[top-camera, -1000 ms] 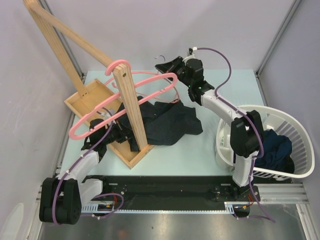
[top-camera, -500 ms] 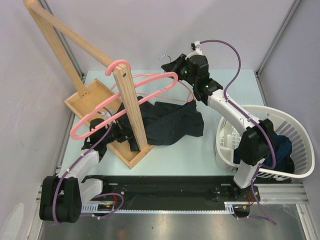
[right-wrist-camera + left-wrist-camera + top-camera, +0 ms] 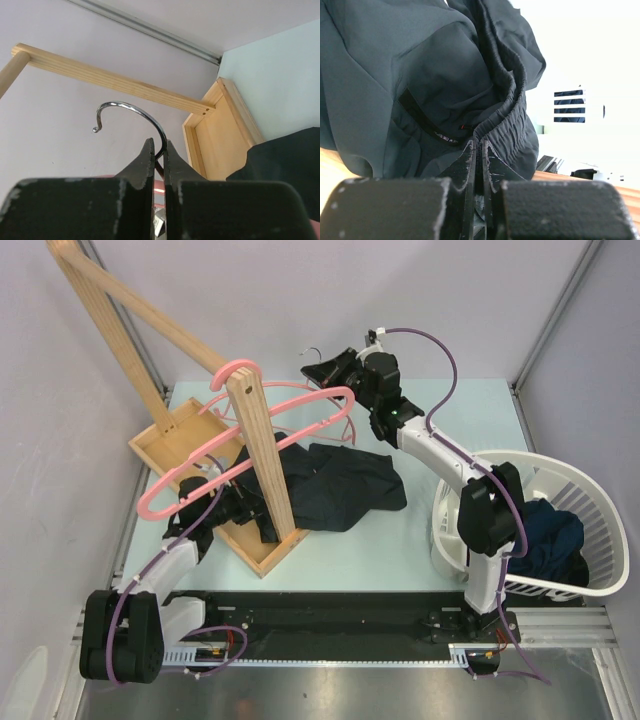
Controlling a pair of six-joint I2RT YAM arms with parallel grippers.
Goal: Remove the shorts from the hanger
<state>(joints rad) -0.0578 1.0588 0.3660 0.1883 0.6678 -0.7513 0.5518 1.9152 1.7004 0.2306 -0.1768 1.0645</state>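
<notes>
- At the foot of the tall wooden stand (image 3: 262, 455), the left gripper (image 3: 479, 150) is pinched tight on the gathered waistband of the blackish dark green shorts (image 3: 335, 485). They spread to the right from the fingers across the pale table (image 3: 400, 540).
- Over the far edge, the right gripper (image 3: 159, 150) is clamped on the stem of a chrome wire hook (image 3: 131, 111) above a pink plastic hanger (image 3: 300, 400). The dark shorts lie below and nearer. Whether they remain clipped to it cannot be told.
- Navy blue shorts (image 3: 552, 532) sit in the white plastic laundry basket (image 3: 600, 585) at the right edge.
- Bare tabletop lies between the spread shorts and the basket. The stand's tray base hems in the left gripper.
- Compared with half a second ago, the right gripper has shifted left with the hook, close to its place a second ago. The left arm has not moved.
</notes>
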